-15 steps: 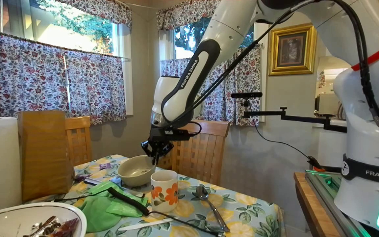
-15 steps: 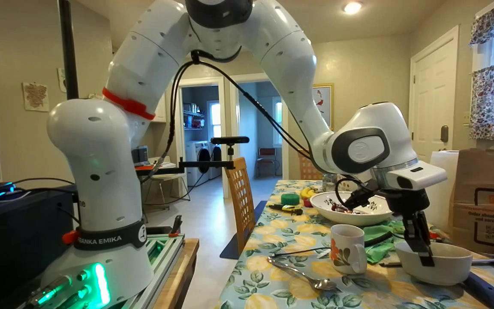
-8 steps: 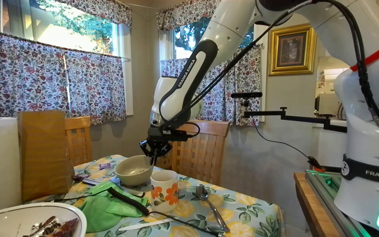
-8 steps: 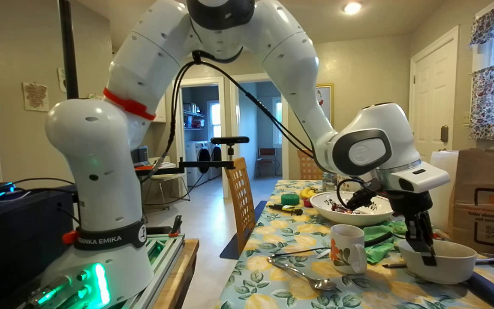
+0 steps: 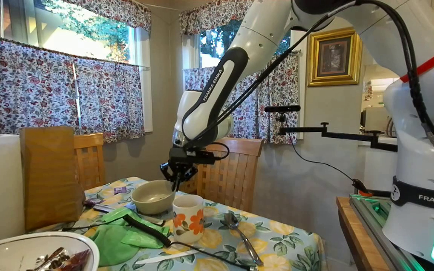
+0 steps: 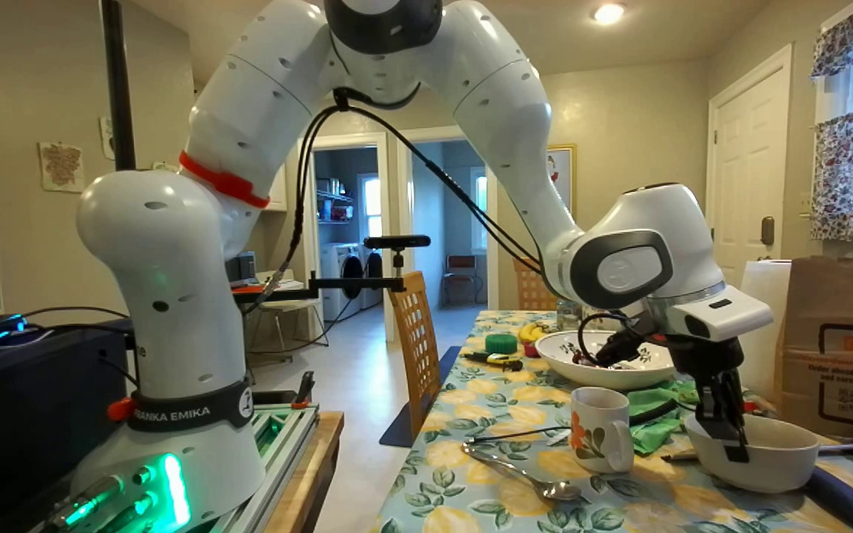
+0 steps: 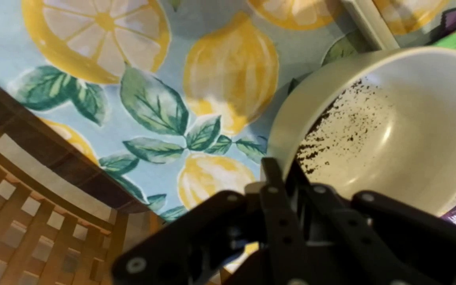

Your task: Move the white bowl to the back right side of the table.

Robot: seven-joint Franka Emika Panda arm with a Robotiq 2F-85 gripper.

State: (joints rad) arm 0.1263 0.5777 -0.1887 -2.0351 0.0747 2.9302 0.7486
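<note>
The jaws are narrowed on the rim of the white bowl (image 7: 418, 150), one side inside and one outside, gripping it at about eight o'clock in the wrist view. Dark specks (image 7: 350, 122) dot the bowl's inside toward nine o'clock. In an exterior view the bowl is at about ten o'clock on the visible part of the desk (image 5: 288, 237); whether its base touches the desk I cannot tell. From the bowl, the mug (image 5: 188, 218) stands near at four o'clock, with the spoon (image 5: 245, 242) farther out the same way. The dish (image 5: 9, 246) sits at eight, the paper bag (image 5: 49, 177) just past nine, and a chair (image 5: 236, 165) at two.
</note>
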